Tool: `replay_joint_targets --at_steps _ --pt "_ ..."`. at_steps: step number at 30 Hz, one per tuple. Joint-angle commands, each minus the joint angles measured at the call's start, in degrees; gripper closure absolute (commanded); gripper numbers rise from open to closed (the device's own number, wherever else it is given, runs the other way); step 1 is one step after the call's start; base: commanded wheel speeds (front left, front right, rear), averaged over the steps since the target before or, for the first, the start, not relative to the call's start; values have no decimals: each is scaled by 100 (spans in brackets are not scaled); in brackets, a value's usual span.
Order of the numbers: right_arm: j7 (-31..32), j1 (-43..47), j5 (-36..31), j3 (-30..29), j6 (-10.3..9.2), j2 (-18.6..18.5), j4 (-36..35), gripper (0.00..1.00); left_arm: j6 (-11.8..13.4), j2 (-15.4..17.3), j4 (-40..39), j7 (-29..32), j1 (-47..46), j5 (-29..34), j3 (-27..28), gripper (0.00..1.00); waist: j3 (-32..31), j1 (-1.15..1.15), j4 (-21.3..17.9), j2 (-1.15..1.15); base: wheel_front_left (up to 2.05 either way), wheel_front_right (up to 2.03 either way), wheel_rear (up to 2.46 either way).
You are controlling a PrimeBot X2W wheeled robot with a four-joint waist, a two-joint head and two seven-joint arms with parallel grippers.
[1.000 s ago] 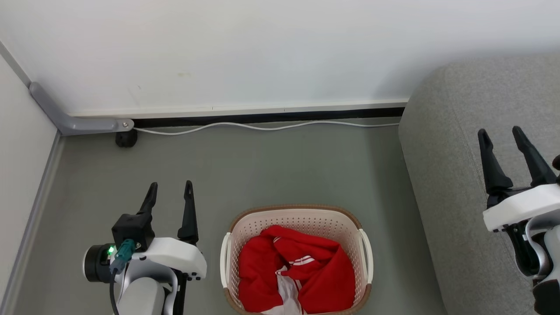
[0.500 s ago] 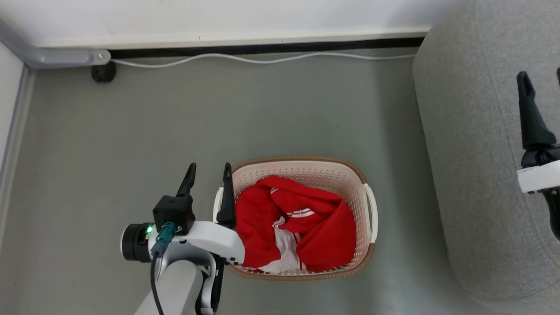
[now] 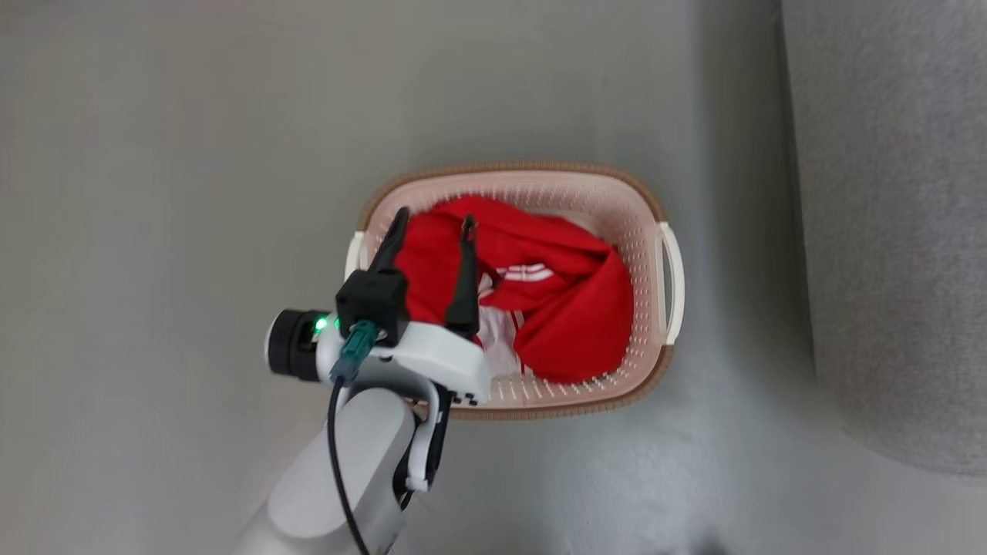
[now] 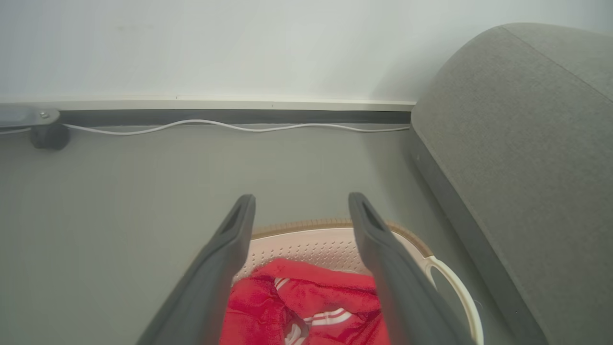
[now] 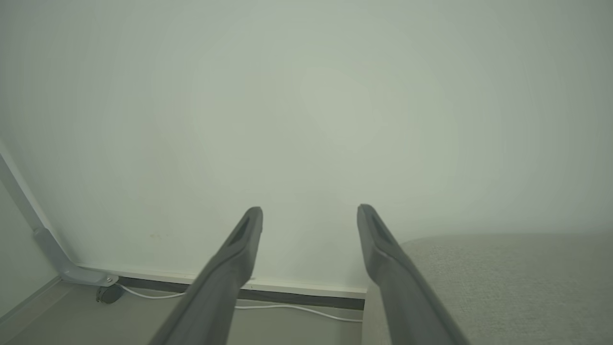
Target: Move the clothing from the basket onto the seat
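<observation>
Above the laundry basket [image 3: 626, 223], L arm's pale forearm [image 3: 347, 462] reaches in from the near side, left gripper [image 3: 434, 218] hanging w/ both dark fingers spread wide and nothing between them, tips over the left half of the red clothing [image 3: 574, 324]. Jaws look set apart to straddle a fold before a pinch; whether they touch fabric can't be told. All clothing visible lies heaped inside the basket, a white-striped piece [image 3: 524, 272] showing mid-pile. None is on the grey sofa [image 3: 894, 231], which stands just beside the basket on the robot's right, a short carry away. Right gripper [image 5: 310, 210], likewise spread and empty, points at the bare wall [image 5: 335, 96] over the sofa's edge, prob. parked clear of the pick. White cable [image 4: 215, 123] runs along the skirting at the back.
</observation>
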Motion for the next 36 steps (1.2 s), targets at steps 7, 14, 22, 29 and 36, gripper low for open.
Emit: replay_joint_targets --at_steps 7,14,22,29,36 --pt "-67 -315 181 -42 25 -250 -512 0 38 42 296 -48 -780 -514 -656 0 1059 0 -196 0 0 0 0" --pt "-67 -541 271 -36 25 -252 -736 0 -48 42 684 -48 -1382 -873 -1131 0 1583 0 -395 0 0 0 0" --pt "-67 -815 290 23 25 -154 -968 0 -166 42 1205 -48 -2107 -1240 -1794 0 2070 0 -701 0 0 0 0" --pt "-67 -940 280 89 25 -29 -1171 0 -284 42 1798 -48 -2713 -1545 -2355 0 2319 0 -918 0 0 0 0" --pt "-67 -996 314 160 25 106 -1253 0 -455 42 2435 -48 -3200 -2167 -2919 0 2523 0 -1123 0 0 0 0"
